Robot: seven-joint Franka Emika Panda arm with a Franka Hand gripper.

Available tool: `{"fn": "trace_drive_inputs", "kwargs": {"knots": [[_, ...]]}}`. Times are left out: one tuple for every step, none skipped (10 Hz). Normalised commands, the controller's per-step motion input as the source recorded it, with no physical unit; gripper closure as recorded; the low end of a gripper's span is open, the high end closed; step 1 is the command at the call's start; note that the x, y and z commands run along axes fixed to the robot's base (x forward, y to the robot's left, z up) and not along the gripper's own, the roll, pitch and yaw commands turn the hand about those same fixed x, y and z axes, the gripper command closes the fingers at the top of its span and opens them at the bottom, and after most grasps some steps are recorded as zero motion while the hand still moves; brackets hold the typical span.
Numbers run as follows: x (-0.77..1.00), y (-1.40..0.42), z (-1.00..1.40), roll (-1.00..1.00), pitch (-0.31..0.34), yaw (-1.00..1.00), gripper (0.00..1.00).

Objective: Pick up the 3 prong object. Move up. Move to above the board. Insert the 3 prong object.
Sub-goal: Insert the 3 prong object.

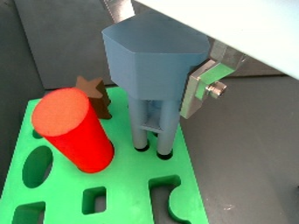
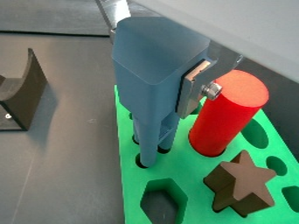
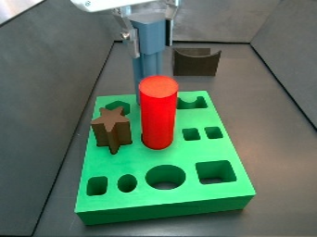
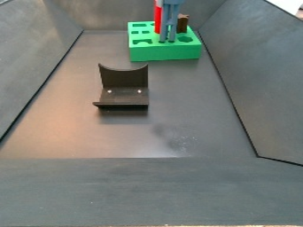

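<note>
Your fixture (image 2: 24, 92) stands well apart on the floor, out of the way, while the tool (image 2: 176, 83) sits directly above the board (image 2: 135, 179), clamped on the blocky head of the 3 prong object (image 2: 152, 74) so the piece hangs upright. You can see in a wrist view that its prongs (image 1: 153, 131) reach down into small holes near the board's edge, which suggests insertion is under way. The red cylinder (image 2: 228, 114) and star-shaped block (image 2: 243, 182) stand just beside, so hold the piece vertical

claw (image 2: 176, 92) over board (image 3: 223, 199), red cylinder (image 3: 158, 113) close beside, floor open
</note>
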Motion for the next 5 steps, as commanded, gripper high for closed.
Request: {"fn": "trace_drive_inputs", "kwargs": {"knots": [[0.08, 0.00, -0.12, 0.00, -0.026, -0.01, 1.00], [0.12, 0.00, -0.16, 0.00, -0.024, 0.00, 1.00], [0.00, 0.03, -0.07, 0.01, 0.000, 0.00, 1.00], [0.00, 0.09, -0.15, 0.07, 0.000, 0.00, 1.00], [0.00, 0.10, -0.18, 0.11, 0.000, 0.00, 1.00]]}}
